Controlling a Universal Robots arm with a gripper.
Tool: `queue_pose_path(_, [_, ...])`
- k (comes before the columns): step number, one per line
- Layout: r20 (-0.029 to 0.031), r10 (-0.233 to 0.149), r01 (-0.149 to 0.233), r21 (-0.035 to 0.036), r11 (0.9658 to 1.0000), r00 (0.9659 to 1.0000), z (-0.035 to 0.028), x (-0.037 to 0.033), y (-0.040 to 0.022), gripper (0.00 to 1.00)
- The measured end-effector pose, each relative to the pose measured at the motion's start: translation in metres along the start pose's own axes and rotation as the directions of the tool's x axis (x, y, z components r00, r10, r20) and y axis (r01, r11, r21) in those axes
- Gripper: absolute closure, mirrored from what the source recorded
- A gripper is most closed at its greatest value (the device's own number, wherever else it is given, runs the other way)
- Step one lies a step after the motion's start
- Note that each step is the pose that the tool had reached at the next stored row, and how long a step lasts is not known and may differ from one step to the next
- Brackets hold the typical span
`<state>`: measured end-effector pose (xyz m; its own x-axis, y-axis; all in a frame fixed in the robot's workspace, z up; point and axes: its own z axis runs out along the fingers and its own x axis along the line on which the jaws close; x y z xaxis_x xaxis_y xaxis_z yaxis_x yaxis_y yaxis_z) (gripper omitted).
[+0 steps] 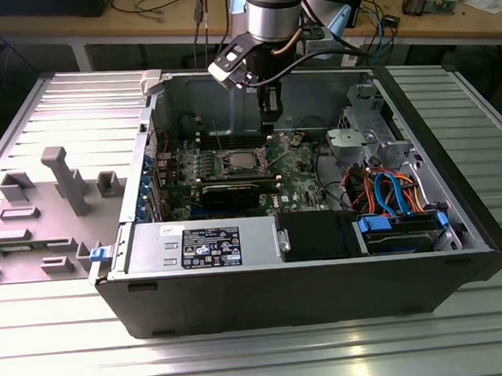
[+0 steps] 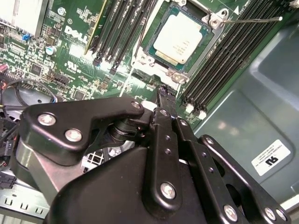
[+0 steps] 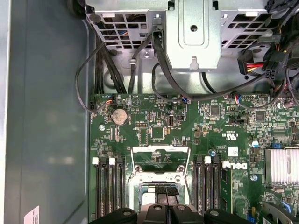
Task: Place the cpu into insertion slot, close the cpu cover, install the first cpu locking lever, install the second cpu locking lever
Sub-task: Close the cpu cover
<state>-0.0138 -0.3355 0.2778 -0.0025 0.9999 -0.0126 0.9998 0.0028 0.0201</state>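
One cpu [image 2: 180, 38], one cpu cover [image 3: 161, 149], one computer case [image 1: 283, 292].

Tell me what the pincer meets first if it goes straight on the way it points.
The pincer likely meets the open cpu cover, beside the insertion slot; depth unclear.

Your arm [image 1: 272, 16] hangs almost straight down from the top of the exterior view, its silvery last section upright and the black hand [image 1: 268, 106] pointing downward beneath it. In both wrist views the fingers [image 3: 158, 212] are pressed together (just a thin seam runs between them). The black linkage bars [image 2: 164, 154] sit folded in close on either side.
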Motion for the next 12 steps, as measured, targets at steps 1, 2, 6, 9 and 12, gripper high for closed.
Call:
queue_pose_path(1, [0.0, 0.0, 0.0, 0.0002, 1.0, 1.0, 0.0, 0.0, 0.001, 0.89])
queue_pose_path(2, [0.0, 0.0, 0.0, 0.0003, 1.0, 1.0, 0.0, 0.0, 0.0018, 0.89])
queue_pose_path(6, [0.0, 0.0, 0.0, 0.0005, 1.0, 1.0, 0.0001, 0.0, 0.0032, 0.89])
queue_pose_path(9, [0.0, 0.0, 0.0, 0.0006, 1.0, 1.0, 0.0001, 0.0, 0.0044, 0.89])
queue_pose_path(12, [0.0, 0.0, 0.0, 0.0006, 1.0, 1.0, 0.0001, 0.0, 0.0052, 0.89])
